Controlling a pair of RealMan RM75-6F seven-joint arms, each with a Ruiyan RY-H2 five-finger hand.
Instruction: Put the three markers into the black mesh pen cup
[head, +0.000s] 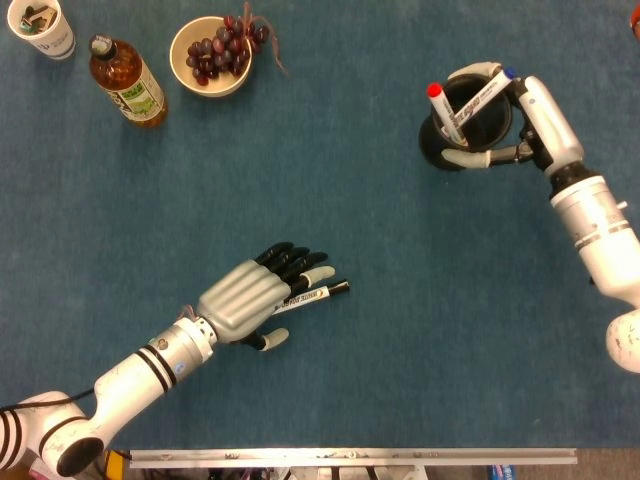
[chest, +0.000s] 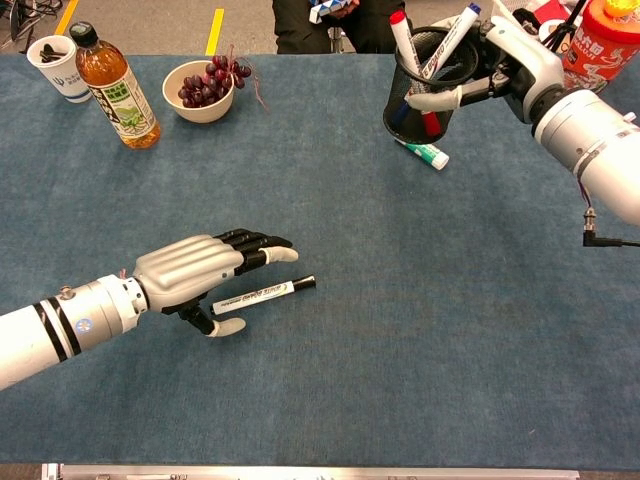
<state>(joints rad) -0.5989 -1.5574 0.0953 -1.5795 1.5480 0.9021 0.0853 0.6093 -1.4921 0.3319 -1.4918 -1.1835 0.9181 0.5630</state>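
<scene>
A white marker with a black cap lies on the blue cloth. My left hand hovers over its left end, fingers stretched above the barrel and the thumb below it, not closed on it. My right hand grips the black mesh pen cup from the right and holds it tilted. In the cup stand a red-capped marker and a blue-capped marker.
A tea bottle, a bowl of grapes and a paper cup stand at the far left. A white-and-green tube lies under the cup. A red container stands far right.
</scene>
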